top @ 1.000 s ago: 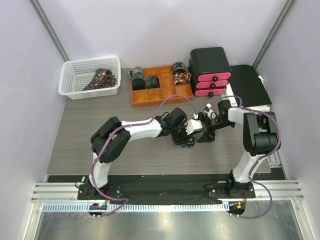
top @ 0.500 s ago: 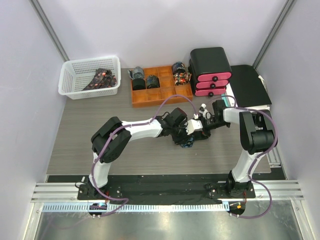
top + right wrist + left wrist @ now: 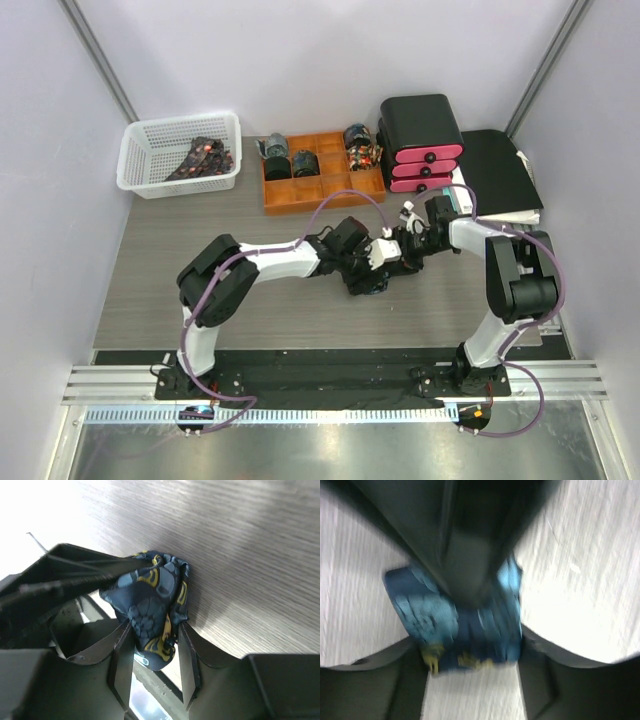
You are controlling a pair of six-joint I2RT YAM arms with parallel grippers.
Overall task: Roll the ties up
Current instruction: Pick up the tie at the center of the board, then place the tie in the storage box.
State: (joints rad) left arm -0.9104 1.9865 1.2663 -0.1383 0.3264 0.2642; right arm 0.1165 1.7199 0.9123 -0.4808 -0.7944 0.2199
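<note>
Work on the ties is sitting somewhere in the middle, I'd judge. Five rolled ties (image 3: 273, 149) are already resting in compartments of the orange tray (image 3: 320, 196) at the far side of the table (image 3: 160, 260), and several compartments are showing bare. Loose ties (image 3: 200, 155) are lying in a heap in the white basket (image 3: 135, 165) at the far left, waiting their turn.

Both arms are meeting over the middle of the table, just in front of the tray. The right gripper (image 3: 154, 630) is pinching a coiled tie (image 3: 150, 605), dark blue with gold markings, its two fingers (image 3: 122, 665) pressing against either side of the bundle close above the wood. The left gripper (image 3: 470, 640) is straddling the same coil from the other side. Its view is blurred, and I cannot tell whether it is gripping the fabric or only bracketing it.

This tie is looking wound, though I cannot see whether a tail is hanging loose. It is not yet sitting in the tray, so placing it and working through the basket are remaining.
</note>
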